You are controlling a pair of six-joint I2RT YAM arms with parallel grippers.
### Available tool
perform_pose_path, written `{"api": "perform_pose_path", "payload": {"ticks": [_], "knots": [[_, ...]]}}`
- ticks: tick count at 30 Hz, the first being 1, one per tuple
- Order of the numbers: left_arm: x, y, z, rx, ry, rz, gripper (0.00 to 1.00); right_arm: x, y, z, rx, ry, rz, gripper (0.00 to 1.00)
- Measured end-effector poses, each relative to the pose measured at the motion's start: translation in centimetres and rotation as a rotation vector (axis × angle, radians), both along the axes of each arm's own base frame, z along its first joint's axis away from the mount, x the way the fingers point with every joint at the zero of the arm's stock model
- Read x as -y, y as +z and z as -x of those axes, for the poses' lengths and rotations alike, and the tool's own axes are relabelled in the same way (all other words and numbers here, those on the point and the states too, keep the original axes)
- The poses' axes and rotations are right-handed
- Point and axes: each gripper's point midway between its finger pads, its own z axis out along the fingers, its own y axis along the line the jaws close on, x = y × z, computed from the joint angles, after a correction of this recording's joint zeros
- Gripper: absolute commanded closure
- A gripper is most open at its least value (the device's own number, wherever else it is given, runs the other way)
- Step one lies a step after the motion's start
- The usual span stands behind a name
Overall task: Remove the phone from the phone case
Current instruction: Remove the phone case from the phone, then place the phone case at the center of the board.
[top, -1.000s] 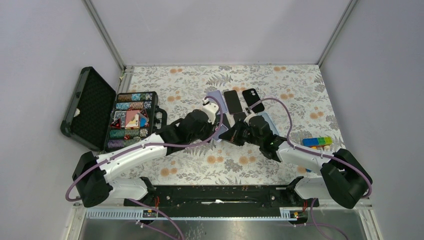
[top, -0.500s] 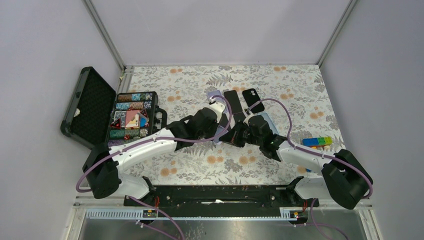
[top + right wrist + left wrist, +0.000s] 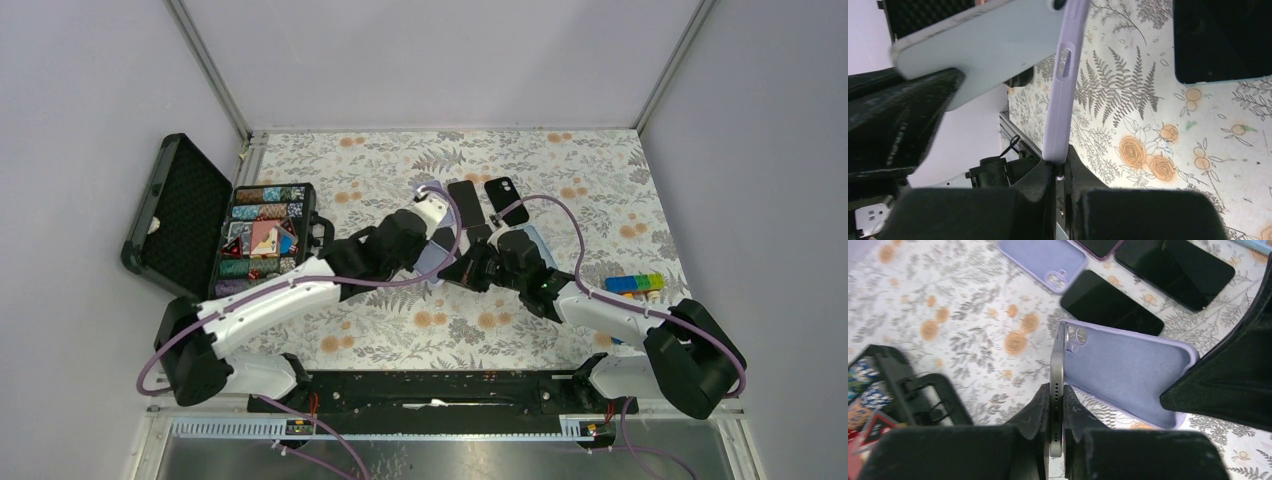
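The left gripper [image 3: 1056, 412] has its jaws pinched tight on the bottom edge of the slim phone with a grey metal rim [image 3: 1057, 365], right by the speaker holes. The right gripper [image 3: 1060, 172] is clamped just as firmly on the wall of the soft lilac silicone phone case [image 3: 1060, 105].

Each takes one part, I'd say, so the two can be pulled apart. The phone stands out of the shell like an open book. As far as I can tell it meets the shell only near the camera corner, at twelve o'clock from the left jaws.

The pair hangs above the middle of the floral-patterned table [image 3: 580, 170]. Spare dark phones [image 3: 465, 200] lie at twelve o'clock, an open black hard case [image 3: 180, 215] at nine and coloured blocks [image 3: 635, 283] at three.

I can read no brand or writing anywhere.
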Motion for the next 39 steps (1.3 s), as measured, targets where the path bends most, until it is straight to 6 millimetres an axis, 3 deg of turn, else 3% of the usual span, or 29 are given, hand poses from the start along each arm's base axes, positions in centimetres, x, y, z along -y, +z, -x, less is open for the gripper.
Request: {"api": "perform_pose_path", "payload": {"ticks": [8,12,19,22,27,33,39], "knots": [[-4.0,8.3,1.2,0.225,0.006,0.099,1.00,-0.8,2.1,-1.3,0.089,-0.012,-0.068,1.00],[-6.4,12.7,3.0,0.393,0.003,0.298,1.00,-1.0,0.4,-1.5,0.052,-0.011,-0.030,1.00],[-9.0,16.7,5.2,0.558,0.009,0.514,1.00,-2.6,-1.2,-3.6,0.014,-0.046,-0.028,1.00],[-9.0,17.3,5.0,0.573,0.022,0.540,1.00,-3.5,-2.1,-5.0,-0.006,-0.099,-0.041,1.00],[-8.7,16.3,4.1,0.551,0.058,0.510,1.00,-4.4,-3.1,-5.8,-0.032,-0.219,-0.032,1.00],[-8.5,15.3,3.7,0.522,0.076,0.488,1.00,-4.7,-3.2,-6.5,-0.057,-0.355,-0.054,0.90],[-8.5,15.1,3.6,0.515,0.088,0.492,1.00,-5.2,-6.1,-6.8,-0.168,-0.440,-0.058,0.88]]}}
